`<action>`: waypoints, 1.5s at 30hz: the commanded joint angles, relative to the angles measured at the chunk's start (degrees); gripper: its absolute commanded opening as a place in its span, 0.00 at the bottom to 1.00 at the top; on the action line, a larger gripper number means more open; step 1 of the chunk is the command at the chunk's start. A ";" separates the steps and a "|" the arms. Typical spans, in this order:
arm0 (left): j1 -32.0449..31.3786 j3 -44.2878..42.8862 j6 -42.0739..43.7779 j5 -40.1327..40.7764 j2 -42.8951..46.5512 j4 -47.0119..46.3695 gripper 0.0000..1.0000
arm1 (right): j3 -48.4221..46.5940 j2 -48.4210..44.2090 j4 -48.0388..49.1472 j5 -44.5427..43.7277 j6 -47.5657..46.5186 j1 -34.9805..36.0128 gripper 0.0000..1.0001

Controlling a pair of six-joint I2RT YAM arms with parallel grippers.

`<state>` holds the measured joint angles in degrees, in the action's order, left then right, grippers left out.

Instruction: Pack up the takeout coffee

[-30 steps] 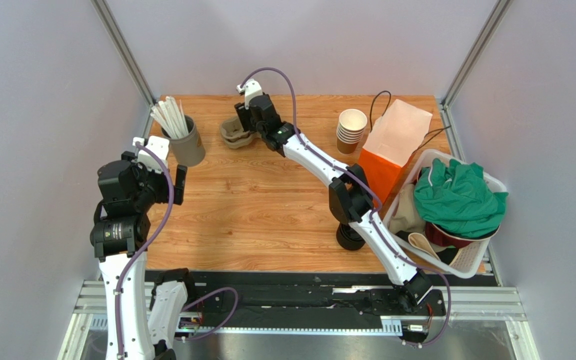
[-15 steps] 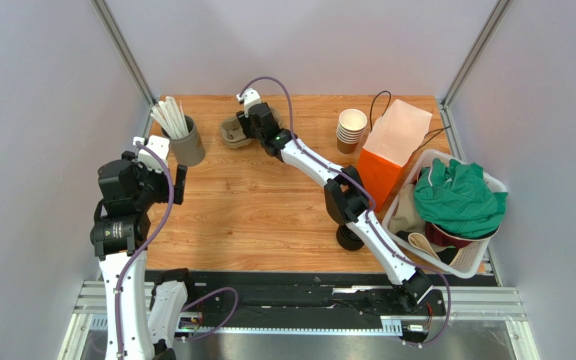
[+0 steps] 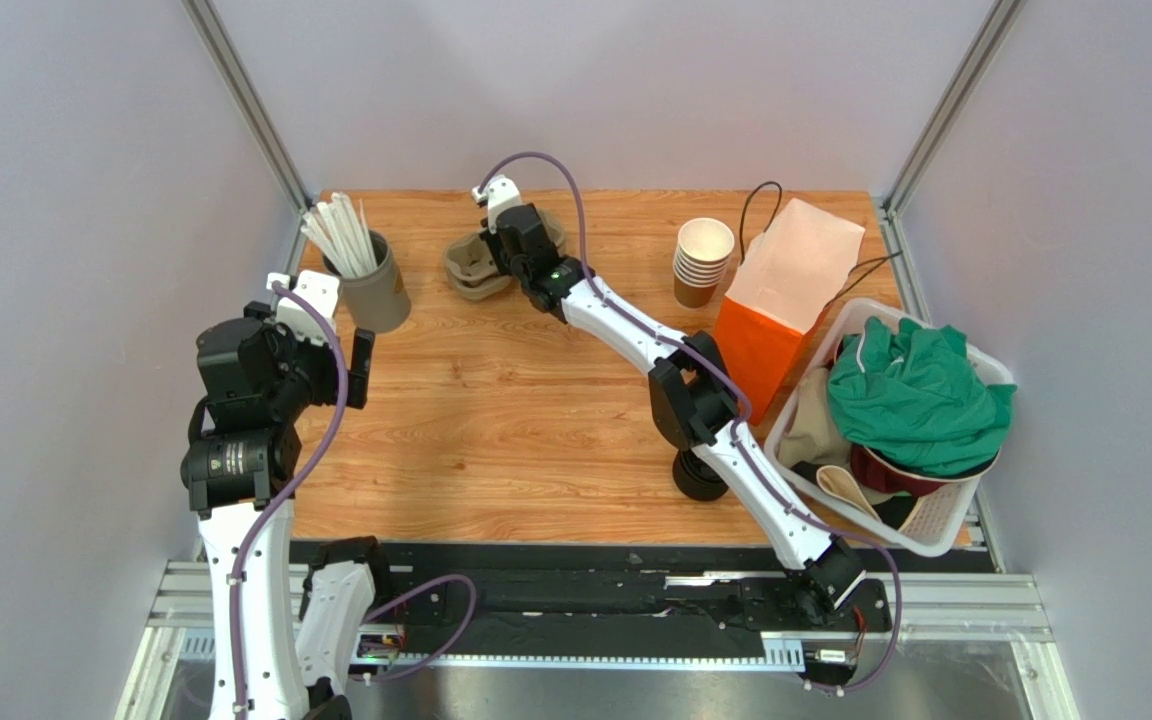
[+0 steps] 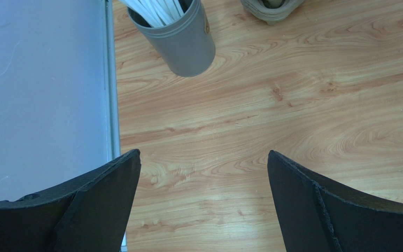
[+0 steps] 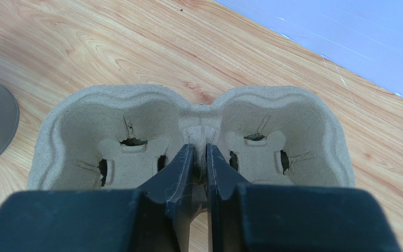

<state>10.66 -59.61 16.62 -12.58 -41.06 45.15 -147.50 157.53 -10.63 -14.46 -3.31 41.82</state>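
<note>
The takeout coffee is not in view in any frame. A grey pulp two-cup carrier lies at the back of the table, both its wells unfilled. My right gripper reaches over its near side, jaws pinched on the carrier's central ridge. At the left edge of the table my left gripper hangs wide open over bare wood with nothing between its fingers. The carrier's near rim shows at the top of the left wrist view.
A grey holder with white straws stands at the back left. Lidless brown cups are stacked beside an orange-and-white paper bag. A white basket with green cloth sits right. A black round object lies beside the right forearm.
My right gripper has settled onto the carrier and its jaws have closed on the central ridge. The left arm has not moved.
</note>
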 commanded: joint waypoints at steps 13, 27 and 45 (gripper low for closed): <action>0.60 0.46 -0.63 -1.22 0.28 -1.64 0.99 | -2.71 -7.32 -0.79 -0.13 -0.99 0.10 0.14; 0.68 0.55 -0.63 -1.13 0.54 -1.64 0.99 | -0.24 -8.03 2.02 -3.56 -5.31 1.86 0.17; 0.68 0.55 -0.63 -1.31 -0.16 -1.81 0.99 | -1.29 -6.98 -1.14 -4.18 -2.67 2.12 0.09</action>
<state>10.76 -59.24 16.62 -13.02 -40.88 45.15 -145.51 153.64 -12.93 -18.96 -7.16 43.81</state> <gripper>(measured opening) 0.990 0.110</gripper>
